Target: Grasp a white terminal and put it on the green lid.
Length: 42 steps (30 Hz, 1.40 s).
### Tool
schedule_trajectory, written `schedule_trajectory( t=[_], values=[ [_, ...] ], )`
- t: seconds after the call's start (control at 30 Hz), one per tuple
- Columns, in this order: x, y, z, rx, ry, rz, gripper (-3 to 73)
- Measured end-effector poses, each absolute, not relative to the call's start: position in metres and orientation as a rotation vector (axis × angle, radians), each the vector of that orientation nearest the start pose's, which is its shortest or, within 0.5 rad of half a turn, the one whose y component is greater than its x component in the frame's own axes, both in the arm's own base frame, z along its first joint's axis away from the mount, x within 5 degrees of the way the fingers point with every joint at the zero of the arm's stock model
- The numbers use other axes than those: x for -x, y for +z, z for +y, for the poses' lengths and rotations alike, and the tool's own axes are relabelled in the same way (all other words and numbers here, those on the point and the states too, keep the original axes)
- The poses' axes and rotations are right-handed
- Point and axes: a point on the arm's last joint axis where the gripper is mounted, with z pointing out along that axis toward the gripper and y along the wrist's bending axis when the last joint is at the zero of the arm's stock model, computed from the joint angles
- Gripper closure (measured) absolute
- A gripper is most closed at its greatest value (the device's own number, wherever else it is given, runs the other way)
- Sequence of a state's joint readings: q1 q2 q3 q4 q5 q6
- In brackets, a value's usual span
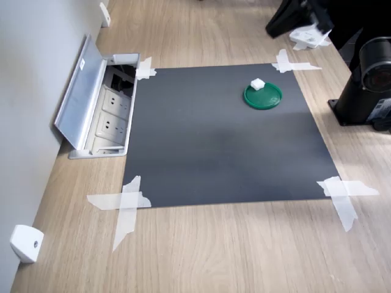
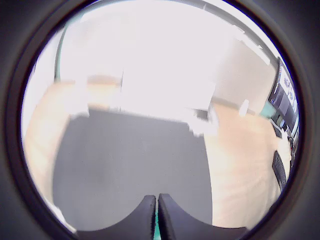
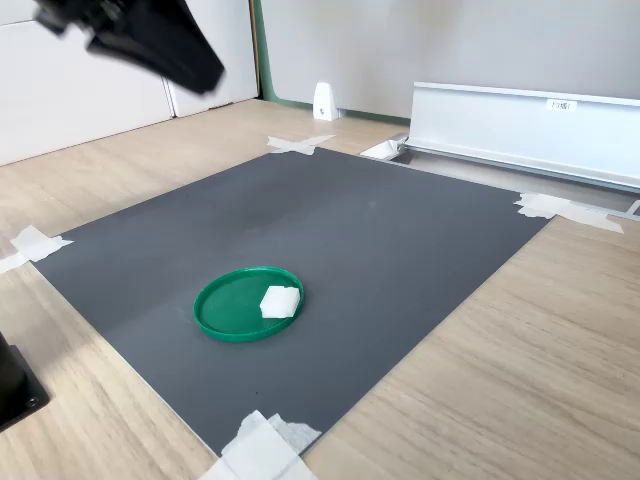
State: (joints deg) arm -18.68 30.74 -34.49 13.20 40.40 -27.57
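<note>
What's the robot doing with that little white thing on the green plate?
The little white terminal is already sitting on the green lid, near its edge, toward one corner of a dark mat taped to the wooden table. Nothing is touching it. The robot's end effector is lifted high off to the side, and its two fingers are closed together with nothing between them. So the putting-down part looks finished.

white terminal (image 3: 280, 301) | on green lid (image 3: 228, 305) (near its rim) | lid flat
</note>
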Motion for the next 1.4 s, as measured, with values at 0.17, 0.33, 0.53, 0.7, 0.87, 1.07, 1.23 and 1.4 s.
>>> schedule_trajectory(
  t=[0.17, 0.33, 0.53, 0.7, 0.87, 1.07, 1.23, 1.4],
  values=[
    [-0.082, 0.327, -0.008, 0.024, -0.158, 1.956, 70.0],
    [-0.076, 0.323, -0.008, -0.040, -0.167, 1.834, 70.0],
    [-0.065, 0.289, -0.012, -0.083, -0.256, 1.707, 70.0],
    [-0.055, 0.253, -0.007, -0.033, -0.251, 1.707, 70.0],
    [-0.049, 0.231, 0.000, 0.116, -0.200, 1.696, 70.2],
    [-0.049, 0.217, -0.001, 0.091, -0.140, 1.711, 70.2],
    [-0.050, 0.212, -0.004, 0.042, -0.132, 1.708, 70.2],
    [-0.053, 0.199, -0.004, 0.051, -0.138, 1.719, 70.2]
  ],
)
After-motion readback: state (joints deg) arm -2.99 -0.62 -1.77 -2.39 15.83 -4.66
